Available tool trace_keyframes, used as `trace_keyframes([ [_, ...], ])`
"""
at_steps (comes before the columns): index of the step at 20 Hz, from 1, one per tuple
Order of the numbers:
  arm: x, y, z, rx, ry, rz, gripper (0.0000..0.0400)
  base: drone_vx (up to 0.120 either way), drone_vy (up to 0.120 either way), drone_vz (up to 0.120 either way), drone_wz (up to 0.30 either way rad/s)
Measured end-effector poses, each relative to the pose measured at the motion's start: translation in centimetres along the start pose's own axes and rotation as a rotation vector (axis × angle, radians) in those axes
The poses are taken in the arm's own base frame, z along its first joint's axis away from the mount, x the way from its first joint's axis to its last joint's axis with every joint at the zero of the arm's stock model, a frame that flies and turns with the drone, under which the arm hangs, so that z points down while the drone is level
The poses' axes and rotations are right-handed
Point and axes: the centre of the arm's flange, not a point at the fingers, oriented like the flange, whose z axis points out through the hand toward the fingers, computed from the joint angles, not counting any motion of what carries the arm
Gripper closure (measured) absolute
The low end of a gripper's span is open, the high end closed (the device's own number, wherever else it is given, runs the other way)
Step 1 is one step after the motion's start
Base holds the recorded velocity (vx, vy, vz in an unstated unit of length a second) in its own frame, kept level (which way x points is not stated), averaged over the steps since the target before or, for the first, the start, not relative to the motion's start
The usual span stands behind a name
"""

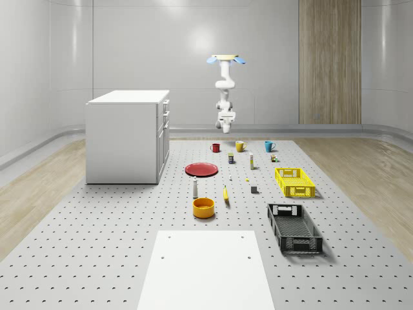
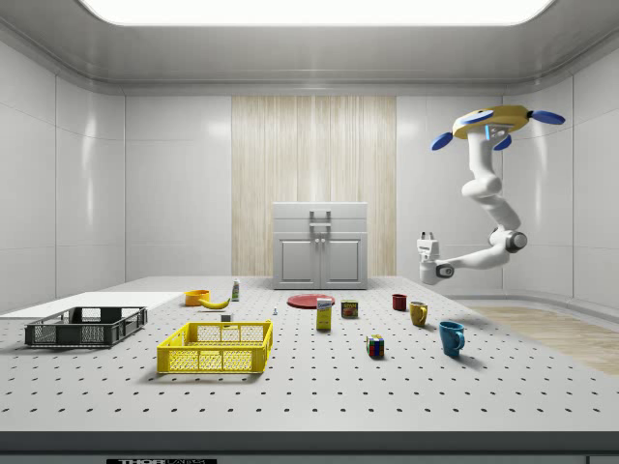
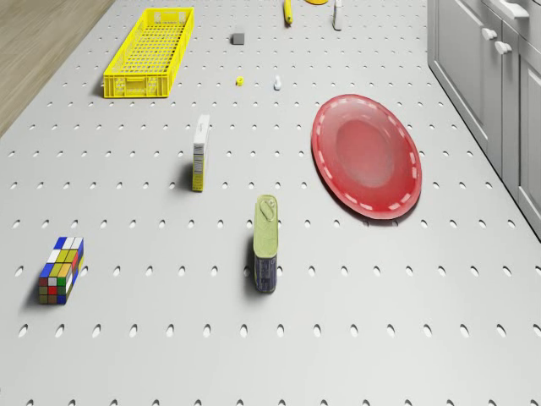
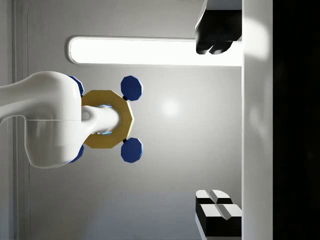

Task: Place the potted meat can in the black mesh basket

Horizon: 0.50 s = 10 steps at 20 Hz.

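Note:
The potted meat can (image 3: pixel 266 243) stands on the pegboard table between a red plate and a small box; it has a greenish lid and dark blue sides, and also appears in the whole-scene view (image 1: pixel 231 157) and the side view (image 2: pixel 349 308). The black mesh basket (image 1: pixel 284 210) (image 2: pixel 85 334) sits at the near right of the whole-scene view, far from the can. The drone (image 1: pixel 226 59) (image 2: pixel 493 121) hovers high over the table's far end. My gripper (image 2: pixel 424 240) hangs well above the table, pointing up at the drone's underside (image 4: pixel 107 119). The gripper (image 4: pixel 216 125) is open and holds nothing.
A white cabinet (image 1: pixel 129 135) stands at the whole-scene view's left. Around the can are a red plate (image 3: pixel 368 156), a small box (image 3: pixel 200 152), a Rubik's cube (image 3: pixel 61 269) and a yellow basket (image 3: pixel 150 52). Mugs (image 1: pixel 240 146), an orange bowl (image 1: pixel 203 207) and a banana (image 1: pixel 226 194) also sit on the table.

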Motion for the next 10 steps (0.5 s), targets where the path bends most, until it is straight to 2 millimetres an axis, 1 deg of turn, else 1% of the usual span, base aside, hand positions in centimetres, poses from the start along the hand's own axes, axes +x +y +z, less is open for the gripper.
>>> trace_keyframes([
  [10, -0.32, -0.22, 0.01, -0.022, 0.033, 0.0, 0.0, 0.12, 0.0, 0.0, 0.0],
])
